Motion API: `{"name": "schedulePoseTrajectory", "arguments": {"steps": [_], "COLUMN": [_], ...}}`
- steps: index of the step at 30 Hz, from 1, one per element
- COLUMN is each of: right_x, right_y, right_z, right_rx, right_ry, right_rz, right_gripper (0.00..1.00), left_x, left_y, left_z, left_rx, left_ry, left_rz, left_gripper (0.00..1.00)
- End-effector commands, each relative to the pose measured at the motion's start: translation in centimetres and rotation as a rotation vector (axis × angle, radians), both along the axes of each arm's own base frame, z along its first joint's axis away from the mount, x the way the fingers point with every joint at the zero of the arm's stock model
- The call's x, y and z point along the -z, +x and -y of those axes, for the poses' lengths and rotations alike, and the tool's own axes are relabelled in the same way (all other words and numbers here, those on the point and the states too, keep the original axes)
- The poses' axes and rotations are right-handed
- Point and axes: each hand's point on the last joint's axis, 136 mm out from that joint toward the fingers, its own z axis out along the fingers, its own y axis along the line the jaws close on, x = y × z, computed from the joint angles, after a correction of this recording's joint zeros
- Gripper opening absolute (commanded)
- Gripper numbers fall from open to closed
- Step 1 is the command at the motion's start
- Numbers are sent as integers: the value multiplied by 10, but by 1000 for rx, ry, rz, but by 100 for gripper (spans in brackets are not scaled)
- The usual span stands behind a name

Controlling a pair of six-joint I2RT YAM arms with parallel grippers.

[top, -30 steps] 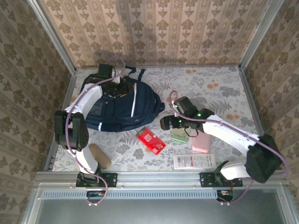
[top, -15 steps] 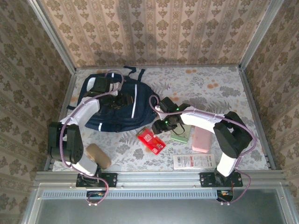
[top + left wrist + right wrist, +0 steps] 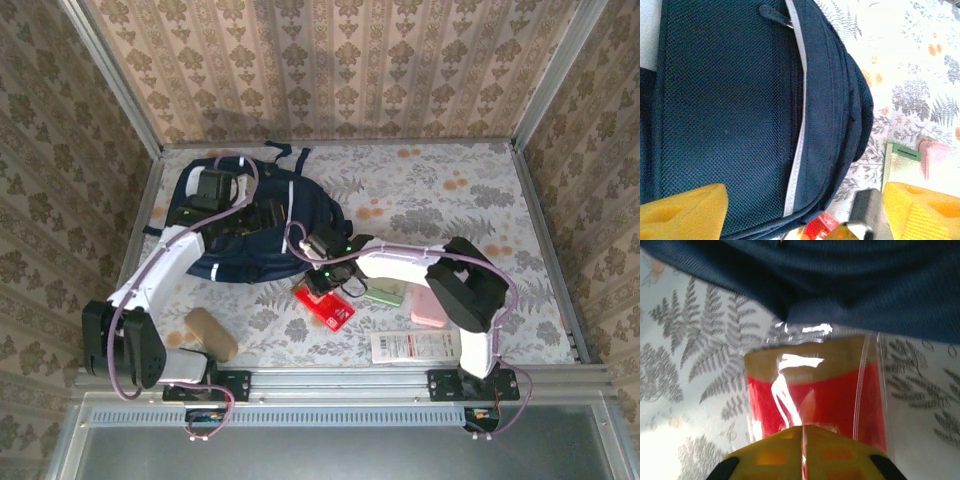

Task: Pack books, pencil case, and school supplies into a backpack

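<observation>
The navy backpack (image 3: 240, 240) (image 3: 740, 100) lies at the back left, its white-striped front towards the packets. My left gripper (image 3: 262, 216) (image 3: 800, 215) hovers over it, open, its yellow fingers (image 3: 682, 212) wide apart with nothing between them. My right gripper (image 3: 320, 277) (image 3: 802, 440) is shut over the back end of the red packet (image 3: 327, 302) (image 3: 815, 395) (image 3: 822, 227), which lies against the backpack's (image 3: 840, 275) lower edge. To the right lie the pale green packet (image 3: 385, 294) (image 3: 900, 160), the pink pencil case (image 3: 432, 306) (image 3: 936, 155) and the long white packet (image 3: 415, 346). The books are out of view.
A tan rounded object (image 3: 210, 333) lies near the front left by the left arm's base. Metal frame rails (image 3: 330, 378) and patterned walls close in the floral table (image 3: 450, 190), with open cloth at the back right.
My right arm swung left from the green packet to the red packet and closed over its back end. My left gripper shifted over the backpack's front and opened wider.
</observation>
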Motion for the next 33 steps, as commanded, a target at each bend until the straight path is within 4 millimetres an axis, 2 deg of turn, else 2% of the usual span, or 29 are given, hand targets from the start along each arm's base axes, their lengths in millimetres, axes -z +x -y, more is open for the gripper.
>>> {"name": "schedulePoseTrajectory", "arguments": {"steps": [1, 5, 9, 11, 14, 16, 19, 21, 26, 29, 33], "right_x": [13, 25, 21, 9, -25, -46, -63, -58, -21, -6, 18], "right_y": [17, 29, 25, 18, 6, 4, 7, 8, 3, -6, -15], "right_z": [2, 20, 30, 25, 18, 26, 47, 61, 79, 80, 93], "right_rx": [57, 127, 172, 153, 127, 145, 212, 259, 351, 353, 367], "right_ry": [-76, -150, -105, -24, 131, 188, 252, 271, 225, 200, 84], "right_rz": [38, 94, 86, 76, 99, 119, 127, 82, -96, -159, -218], "right_gripper": [4, 0, 0, 0, 9, 18, 33, 37, 47, 47, 45], "left_x": [-2, 7, 10, 18, 36, 48, 66, 80, 109, 126, 142], "left_y": [-15, -40, -66, -77, -97, -106, -118, -126, -140, -143, -144], "left_z": [3, 24, 36, 40, 48, 52, 61, 67, 85, 88, 89], "left_rx": [10, 109, 168, 200, 255, 263, 284, 305, 359, 373, 378], "left_ry": [-38, -64, -41, -23, -14, -39, -66, -53, -55, -36, -27], "left_rz": [-7, -59, -55, -80, -132, -169, -213, -249, -318, -355, -391], "left_gripper": [84, 84, 84, 84, 84, 83, 81, 81, 74, 65, 54]}}
